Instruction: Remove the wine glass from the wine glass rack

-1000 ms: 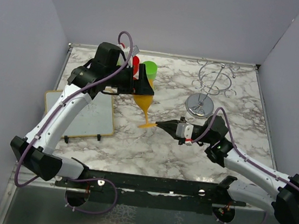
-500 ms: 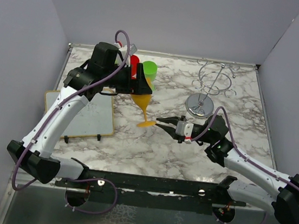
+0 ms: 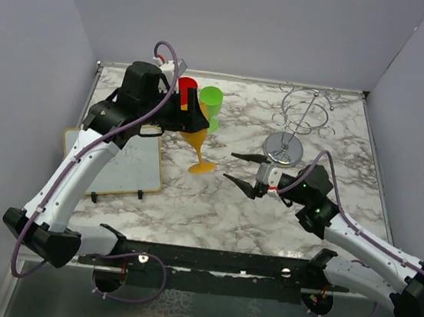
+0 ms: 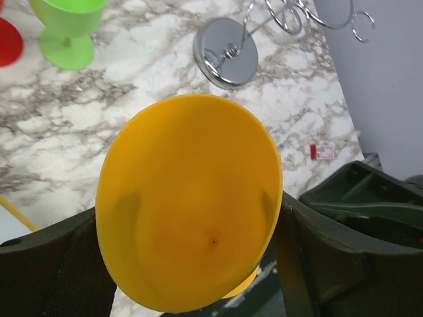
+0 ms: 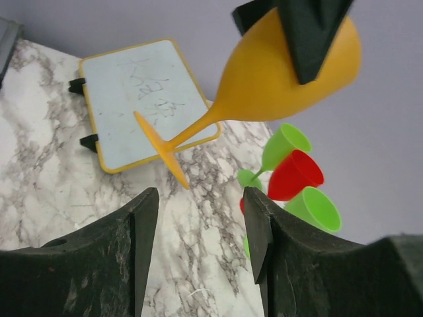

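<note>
Jaws of the right end effector (image 3: 230, 167) stand apart, just left of the wine glass rack (image 3: 283, 149) base. Farther left of the rack, the left end effector (image 3: 193, 119) clamps the tilted wine glass (image 3: 198, 148) by its bowl. Only the left wrist view shows the bowl's inside.

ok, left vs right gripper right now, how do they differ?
The left gripper is shut on the orange glass, held tilted; the right gripper is open and empty. The left gripper is back by the red glass and green glass; the right gripper is in front of the rack, fingers pointing toward the orange glass's foot. Both hang over the marble table.
</note>
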{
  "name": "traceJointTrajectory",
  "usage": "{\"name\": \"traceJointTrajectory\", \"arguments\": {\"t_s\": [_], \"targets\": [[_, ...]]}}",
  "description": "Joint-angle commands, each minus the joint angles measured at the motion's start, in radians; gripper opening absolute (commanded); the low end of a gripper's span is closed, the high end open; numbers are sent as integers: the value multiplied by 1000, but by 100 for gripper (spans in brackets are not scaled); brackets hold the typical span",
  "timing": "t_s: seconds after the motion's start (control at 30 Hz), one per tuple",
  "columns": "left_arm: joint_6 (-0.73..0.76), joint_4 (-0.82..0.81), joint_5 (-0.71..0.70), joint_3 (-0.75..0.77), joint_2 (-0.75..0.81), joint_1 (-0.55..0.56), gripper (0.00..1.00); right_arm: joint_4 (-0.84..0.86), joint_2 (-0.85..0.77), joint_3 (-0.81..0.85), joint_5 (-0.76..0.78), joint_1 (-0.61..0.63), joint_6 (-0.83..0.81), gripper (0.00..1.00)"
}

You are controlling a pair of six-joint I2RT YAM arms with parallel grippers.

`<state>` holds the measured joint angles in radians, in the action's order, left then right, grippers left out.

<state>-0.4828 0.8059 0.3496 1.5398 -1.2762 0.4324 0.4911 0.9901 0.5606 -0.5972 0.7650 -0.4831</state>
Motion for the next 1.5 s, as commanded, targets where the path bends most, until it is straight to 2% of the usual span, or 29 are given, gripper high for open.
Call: {"name": "traceJointTrajectory", "arguments": {"t_s": [0.0,0.03,0.13,0.27,0.37,0.63,0.93,1.47], "targets": [[93,-137,-144,-87,89,3,72,-90,-68,71,198,7,109,56],[108,-189,-159,-124,109,3,72,-116,-80,84,238,7,126,57],[143,-367,-200,-274,171,4,73,-197,-108,143,398,6,208,71],[188,-653,-242,-480,218,5,75,-309,-149,231,616,6,264,74],[215,-820,-255,-574,196,15,75,-341,-185,265,726,7,281,77],[375,-1176,-381,-695,20,106,77,-348,-257,283,763,6,276,79],[445,-1372,-413,-694,-177,112,78,-339,-309,254,790,7,233,81],[502,-1482,-433,-687,-363,111,82,-343,-344,241,815,6,201,84]]}}
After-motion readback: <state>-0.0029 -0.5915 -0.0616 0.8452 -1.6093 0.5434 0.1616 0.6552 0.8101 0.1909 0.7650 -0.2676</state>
